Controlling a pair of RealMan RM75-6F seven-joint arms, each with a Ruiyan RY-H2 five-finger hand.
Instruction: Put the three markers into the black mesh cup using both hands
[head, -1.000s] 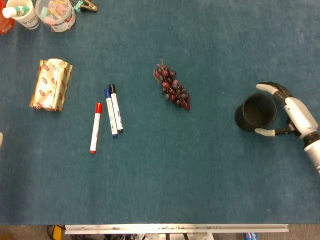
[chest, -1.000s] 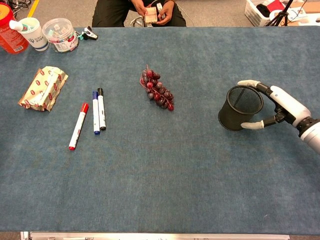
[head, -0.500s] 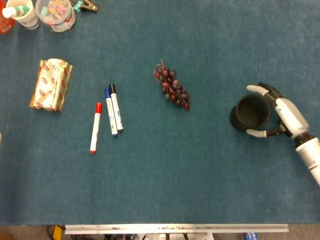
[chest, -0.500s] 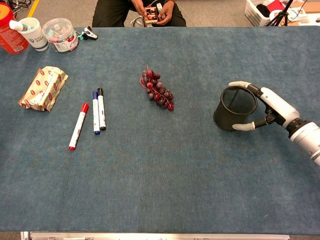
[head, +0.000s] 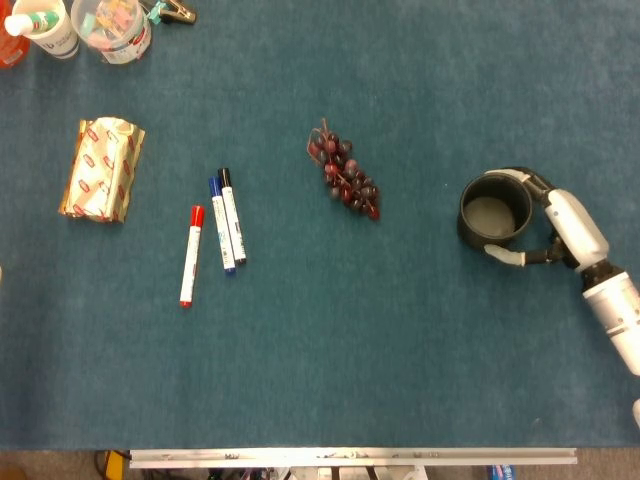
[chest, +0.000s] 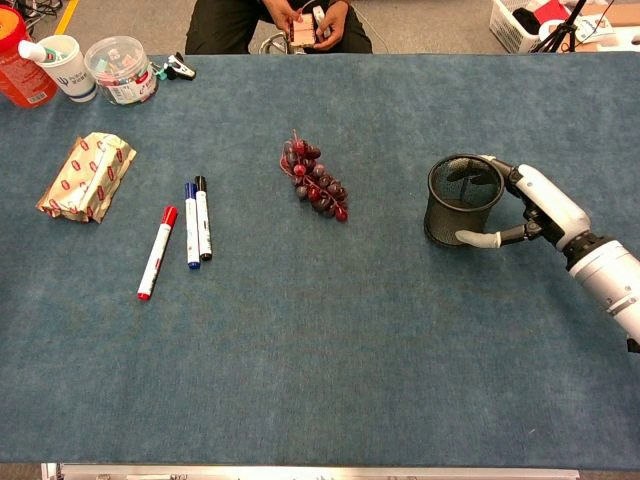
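Three markers lie side by side at the table's left: a red-capped one (head: 190, 255) (chest: 157, 252), a blue-capped one (head: 221, 225) (chest: 191, 225) and a black-capped one (head: 232, 215) (chest: 203, 218). The black mesh cup (head: 494, 210) (chest: 460, 200) stands at the right, leaning slightly left, nothing visible inside. My right hand (head: 560, 220) (chest: 535, 200) grips it from the right, thumb across the near wall and fingers around the far rim. My left hand shows in neither view.
A bunch of dark grapes (head: 344, 172) (chest: 314, 187) lies between the markers and the cup. A foil snack packet (head: 102, 168) (chest: 84, 176) sits far left. Tubs (chest: 120, 68) and a red bottle (chest: 20, 60) stand at the back left corner. A person (chest: 280, 25) sits behind the table.
My right hand has moved the cup to the left and slightly back, and the cup has gone from upright to leaning slightly left. The markers have not moved.
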